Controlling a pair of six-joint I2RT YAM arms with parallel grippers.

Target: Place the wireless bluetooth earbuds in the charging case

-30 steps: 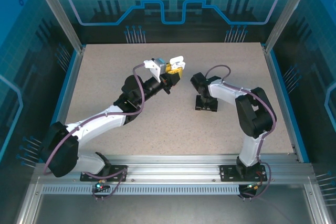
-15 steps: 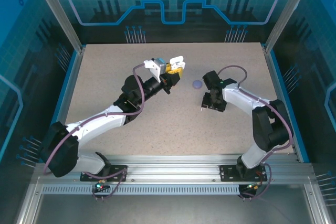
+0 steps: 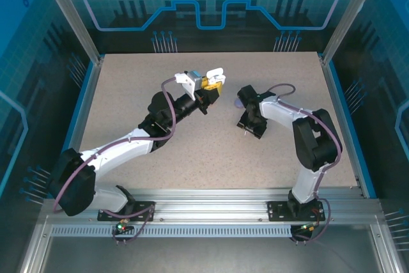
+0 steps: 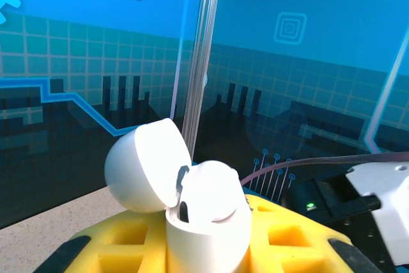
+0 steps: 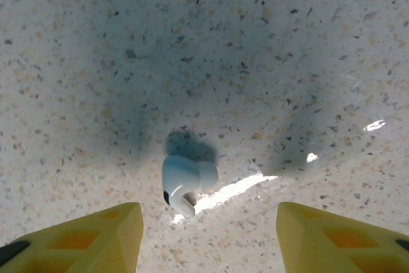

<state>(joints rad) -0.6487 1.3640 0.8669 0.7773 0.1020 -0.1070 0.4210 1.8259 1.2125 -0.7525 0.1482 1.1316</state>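
The speckled beige stone-look table [image 3: 160,158] carries everything here, and the landmark above it is the white rounded plastic charging case [image 3: 216,72], held up over the middle of the table's far half. The left arm [image 3: 128,148] stretches from the near left corner up to the charging case, and the right arm [image 3: 307,139] bends in from the near right, ending to the right of the case and nearer the bases. The left tool [image 3: 214,82] is closed on the charging case [image 4: 208,228], whose body sits upright between the yellow pads [image 4: 128,238] with its hinged lid [image 4: 147,165] tipped open to the left. The right tool [image 3: 249,126] points down at the table to the right of the case, and its jaws stand apart with nothing held. A small purple rounded object [image 3: 237,103] lies just right of the case, partly hidden by the right arm. One tiny white stemmed earbud [image 5: 185,180] lies on its side on the table beneath the right tool [image 5: 204,231], between the two yellow fingertips [image 5: 73,234] and touching neither.
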